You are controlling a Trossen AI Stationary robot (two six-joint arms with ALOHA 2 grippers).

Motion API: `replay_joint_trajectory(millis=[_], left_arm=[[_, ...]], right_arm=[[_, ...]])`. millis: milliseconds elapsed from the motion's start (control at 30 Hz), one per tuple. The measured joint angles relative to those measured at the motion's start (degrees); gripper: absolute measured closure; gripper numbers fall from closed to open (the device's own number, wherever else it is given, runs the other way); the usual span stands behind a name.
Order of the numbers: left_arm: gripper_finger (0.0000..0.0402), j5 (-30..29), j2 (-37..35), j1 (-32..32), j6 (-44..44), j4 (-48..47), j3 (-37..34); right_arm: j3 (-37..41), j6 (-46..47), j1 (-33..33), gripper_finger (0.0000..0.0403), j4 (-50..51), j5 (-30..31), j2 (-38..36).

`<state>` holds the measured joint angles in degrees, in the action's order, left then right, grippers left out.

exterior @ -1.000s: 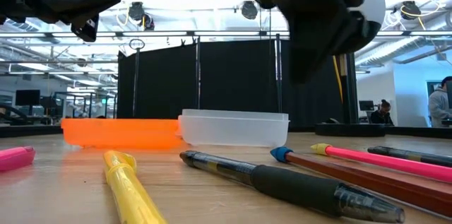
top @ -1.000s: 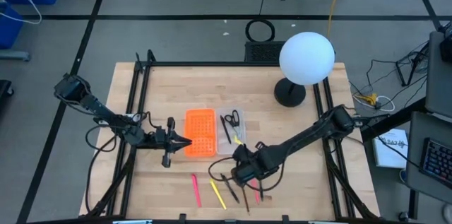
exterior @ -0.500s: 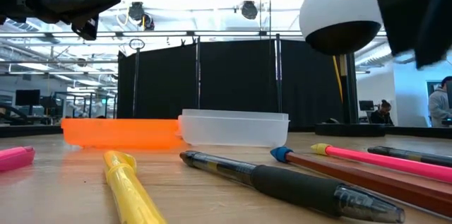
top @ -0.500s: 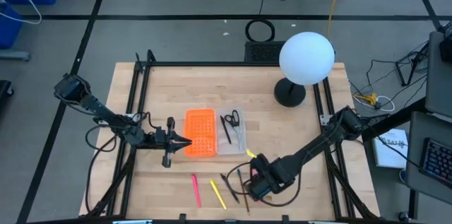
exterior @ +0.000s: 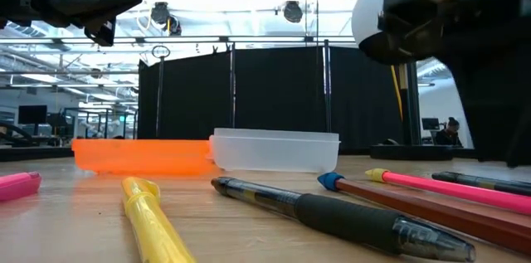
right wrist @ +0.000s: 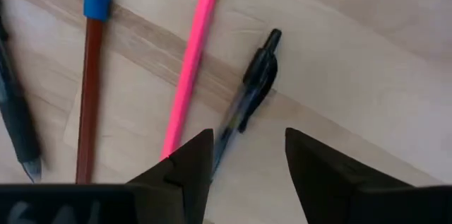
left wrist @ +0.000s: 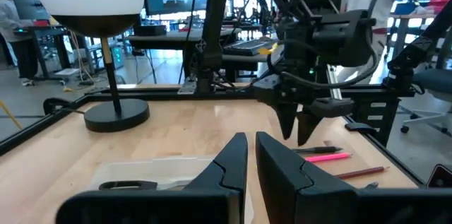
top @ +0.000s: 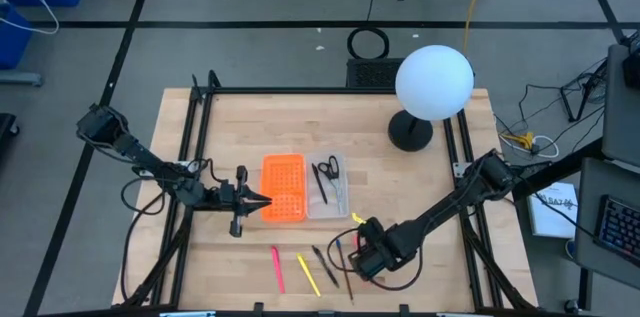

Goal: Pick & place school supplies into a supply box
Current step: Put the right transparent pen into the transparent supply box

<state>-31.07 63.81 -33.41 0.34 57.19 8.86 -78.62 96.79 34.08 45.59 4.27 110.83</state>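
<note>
The right gripper [right wrist: 244,157] hovers near the worktop's front edge, fingers apart, directly over a black pen [right wrist: 247,100] whose long axis runs roughly between them, beside a pink pencil [right wrist: 185,68]. The left gripper [left wrist: 251,155], fingers nearly together, waits by the supply box [top: 303,189] at mid-table.

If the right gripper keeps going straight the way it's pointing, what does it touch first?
Most likely the black pen: the right gripper is open and pointing down at the table, with that pen lying between its fingers. The pink pencil lies just beside. How far above it sits is unclear.
</note>
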Motion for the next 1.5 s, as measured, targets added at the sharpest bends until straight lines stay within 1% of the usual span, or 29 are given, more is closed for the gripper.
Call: replay_joint_trajectory(millis=[167, 267, 433, 667, 867, 1067, 1300, 1500], left_arm=[[0.0366, 0.0, 0.0, 0.0, -0.2, 0.0, 0.0], [0.0366, 0.0, 0.0, 0.0, -0.5, 0.0, 0.0], [0.0366, 0.0, 0.0, 0.0, -0.6, -0.1, 0.0], [0.0366, 0.1, 0.0, 0.0, -0.4, 0.0, 0.0], [0.0366, 0.1, 0.0, 0.0, -1.2, 0.0, 0.0], [0.0366, 0.1, 0.0, 0.0, -2.2, 0.0, 0.0], [0.0366, 0.2, 0.0, 0.0, -3.9, -0.1, 0.0], [0.0366, 0.2, 0.0, 0.0, -3.4, -0.5, 0.0]], right_arm=[[4.5, 0.0, -1.0, 0.0235, -6.8, -0.1, -0.1], [6.9, -0.6, -1.3, 0.0236, -10.2, -1.8, -0.4], [10.4, -1.9, -1.5, 0.0239, -9.4, -6.9, -0.3], [14.2, -2.1, -1.2, 0.0276, -11.2, -7.6, -0.3], [15.3, -3.0, -0.8, 0.0312, -11.2, -7.3, -0.4], [15.5, -3.0, -0.7, 0.0337, -11.3, -7.3, -0.4], [15.5, -1.2, -0.7, 0.0375, -11.3, -6.1, -0.4], [15.5, -1.2, -0.5, 0.0379, -11.4, -6.0, -0.4]])
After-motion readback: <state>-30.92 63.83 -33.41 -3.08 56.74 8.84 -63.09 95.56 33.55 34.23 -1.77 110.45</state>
